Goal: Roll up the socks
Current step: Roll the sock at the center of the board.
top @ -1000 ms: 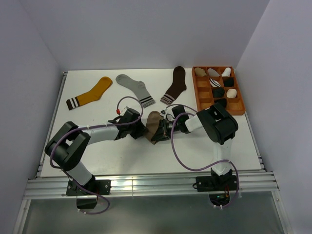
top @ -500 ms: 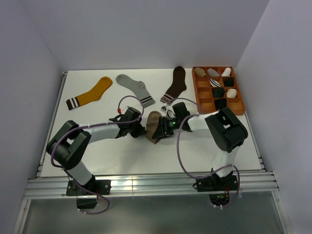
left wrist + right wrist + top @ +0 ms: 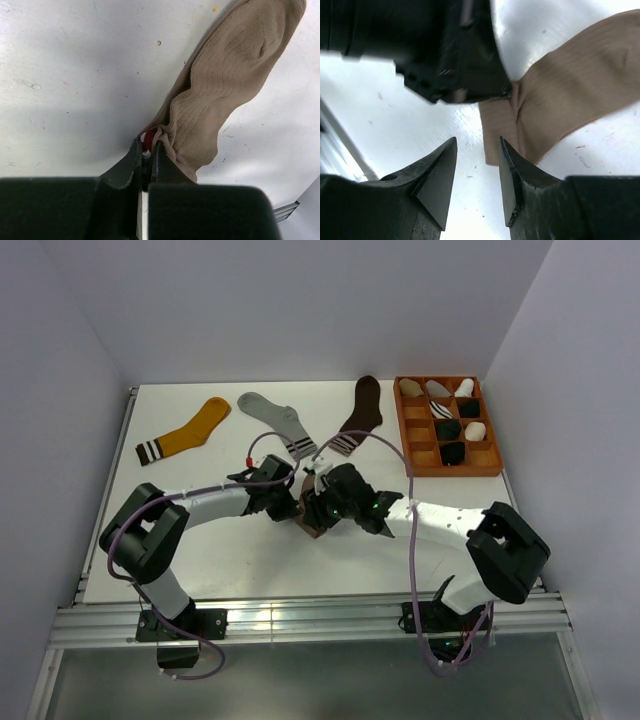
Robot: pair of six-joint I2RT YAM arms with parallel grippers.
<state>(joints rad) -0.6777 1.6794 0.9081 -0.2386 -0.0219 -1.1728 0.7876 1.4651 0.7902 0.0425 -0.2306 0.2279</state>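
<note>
White table [image 3: 200, 560] filled the space between pale walls. A mustard sock [image 3: 190, 430], a grey sock [image 3: 275, 420] and a dark brown sock [image 3: 362, 415] lay flat along the far side. A wooden compartment tray [image 3: 405, 430] of rolled socks sat at the far right.

The taupe sock [image 3: 220, 90] lay near the middle of the table, where both arms met over it and hid most of it from above. The left claw [image 3: 146, 147] was clamped tight on one end, with a scrap of maroon cuff showing between its jaws. From that pinch the sock's long axis ran at a slant away from the left claw, flat on the table, to a rounded far end.

The right claw [image 3: 477, 145] stood apart and empty, just beside the left claw. The sock's loose near corner lay just ahead of one of its fingers [image 3: 507, 165], and the rest stretched ahead and off to the side. The right claw looked the better placed to take that free edge and begin the roll.
</note>
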